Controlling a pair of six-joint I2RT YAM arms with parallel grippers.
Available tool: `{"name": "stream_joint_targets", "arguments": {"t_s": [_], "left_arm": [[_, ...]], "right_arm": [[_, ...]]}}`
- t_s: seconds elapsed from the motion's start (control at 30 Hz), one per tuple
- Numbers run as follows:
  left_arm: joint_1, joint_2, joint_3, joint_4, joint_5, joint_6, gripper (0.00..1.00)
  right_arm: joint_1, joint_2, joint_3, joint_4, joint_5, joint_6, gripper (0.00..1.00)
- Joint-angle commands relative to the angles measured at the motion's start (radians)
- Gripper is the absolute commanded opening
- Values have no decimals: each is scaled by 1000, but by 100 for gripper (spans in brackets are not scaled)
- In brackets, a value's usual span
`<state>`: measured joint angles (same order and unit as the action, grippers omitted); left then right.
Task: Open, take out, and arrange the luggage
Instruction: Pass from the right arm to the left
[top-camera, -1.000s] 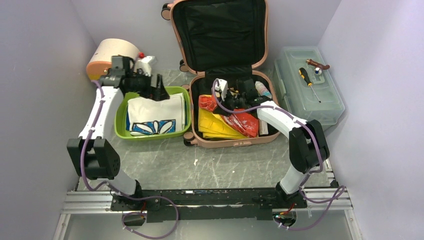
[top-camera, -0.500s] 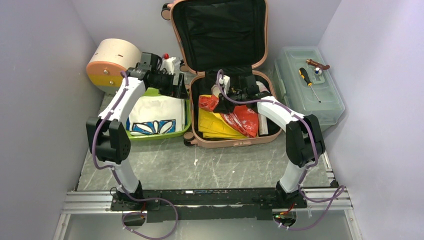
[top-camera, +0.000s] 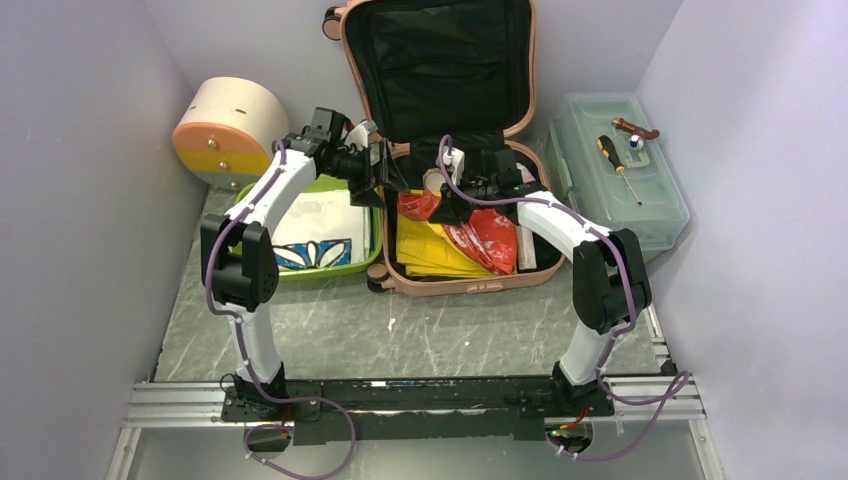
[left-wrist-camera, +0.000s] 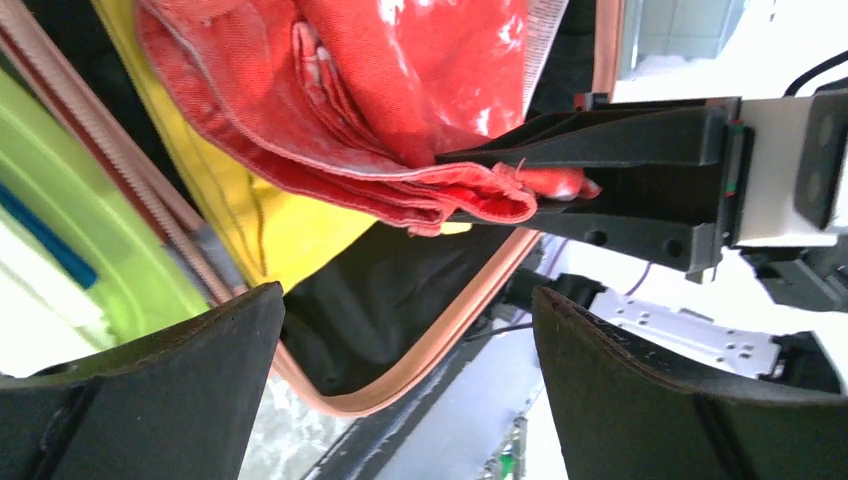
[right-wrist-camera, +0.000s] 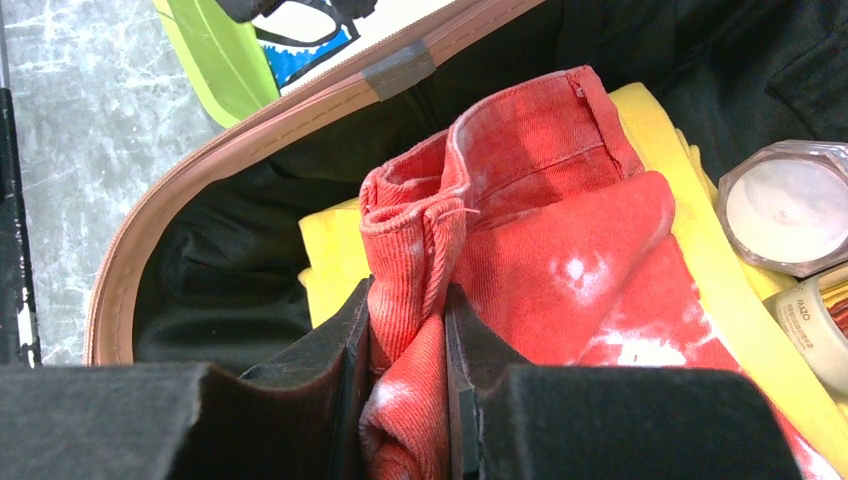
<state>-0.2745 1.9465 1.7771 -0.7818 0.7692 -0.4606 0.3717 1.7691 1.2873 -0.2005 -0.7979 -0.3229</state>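
Note:
The salmon-pink luggage lies open, its lid upright at the back. Its base holds a red cloth on a yellow cloth. My right gripper is shut on a bunched fold of the red cloth, which fills the gap between the fingers and is lifted a little. My left gripper is open and empty over the luggage's back-left rim, just left of the right gripper. In the left wrist view the left gripper faces the held red cloth.
A green tray left of the luggage holds a white cloth with a blue pattern. A cream half-round box stands at the back left. A grey-green toolbox with a screwdriver is on the right. A jar sits in the luggage.
My left arm has swung right, from over the green tray to the luggage's left rim. My right gripper has stayed shut on the red cloth.

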Motion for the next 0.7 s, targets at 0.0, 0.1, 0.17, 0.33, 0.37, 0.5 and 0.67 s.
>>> {"name": "stream_joint_targets", "arguments": {"t_s": [0.0,0.1,0.17,0.33,0.37,0.5,0.67], "left_arm": [[-36,-4,-10,47,38,-206,100],[-59,25,-17,50,22,-271,99],[-68,49,-30,64,34,-313,100],[-74,120,1,46,4,-327,99],[-74,133,14,41,0,-331,99],[-74,179,41,39,-8,-345,99],[-72,224,72,29,-27,-360,99]], "right_arm": [[-48,-24,-8,6,105,-38,0],[-49,-29,-9,5,109,-48,0],[-48,-32,-12,6,111,-50,0],[-48,-40,-22,7,105,-56,0],[-48,-40,-24,6,102,-59,0],[-48,-42,-30,3,87,-68,0],[-48,-44,-37,-4,60,-82,0]]}}
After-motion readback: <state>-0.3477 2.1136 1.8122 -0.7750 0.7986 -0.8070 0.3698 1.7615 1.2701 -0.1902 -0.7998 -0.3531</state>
